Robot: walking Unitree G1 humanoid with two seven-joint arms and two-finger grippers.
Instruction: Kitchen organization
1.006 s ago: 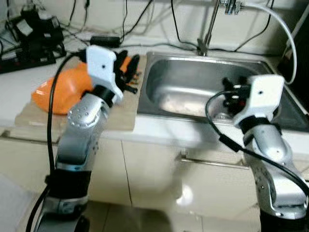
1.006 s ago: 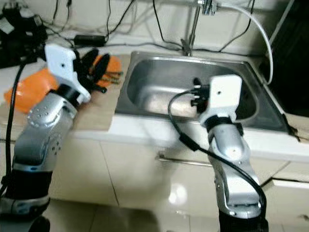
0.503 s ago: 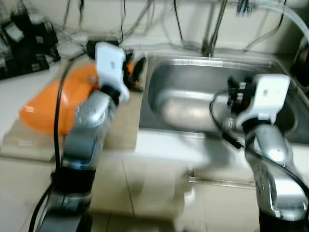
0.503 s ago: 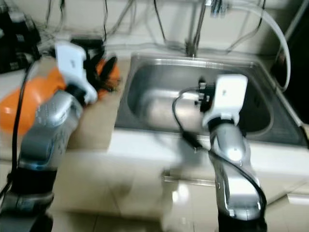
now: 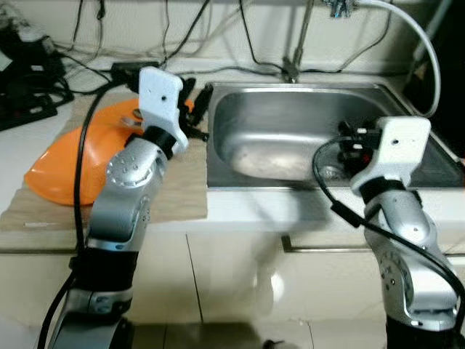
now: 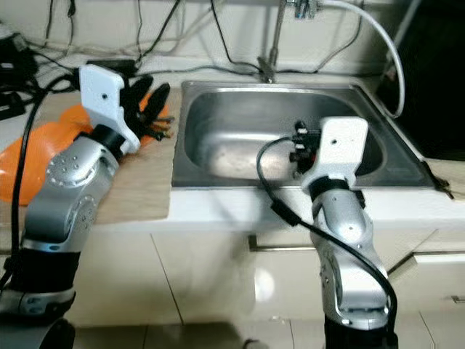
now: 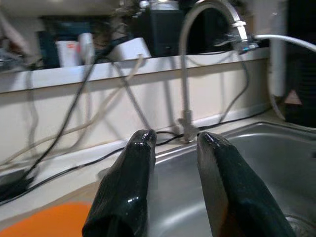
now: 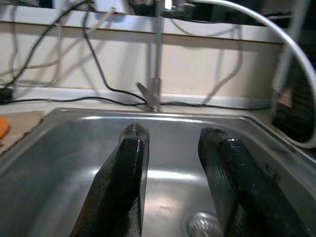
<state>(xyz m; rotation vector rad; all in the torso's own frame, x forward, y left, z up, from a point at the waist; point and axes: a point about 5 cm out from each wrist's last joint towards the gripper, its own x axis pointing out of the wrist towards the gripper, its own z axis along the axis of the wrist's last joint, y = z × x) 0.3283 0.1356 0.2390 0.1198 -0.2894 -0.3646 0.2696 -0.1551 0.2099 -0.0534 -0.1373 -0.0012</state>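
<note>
The left pincer [image 7: 173, 143] has its two black fingers [image 7: 128, 187] parted by a narrow gap with nothing between them, and it hangs by the far left corner of the sink [image 5: 305, 138], beside the orange bowl-like thing [image 5: 69, 156]. The right pincer [image 8: 170, 136] is likewise parted and empty (the gap looks about the same as the other's), raised over the steel basin and touching nothing, with the drain [image 8: 202, 224] beneath it. The orange thing lies tipped on a tan mat [image 5: 178, 189] on the table [image 5: 22, 138] left of the sink, its long axis running roughly from the near left toward the far right, where it meets the left arm. Both silver arms rise from below with elbows bent, the forearms leaning forward so the white wrist housings face the wall. The faucet [image 7: 185, 64] stands behind the sink, a white hose [image 8: 261, 54] arcing from it, and black cables trail along the back of the table.
</note>
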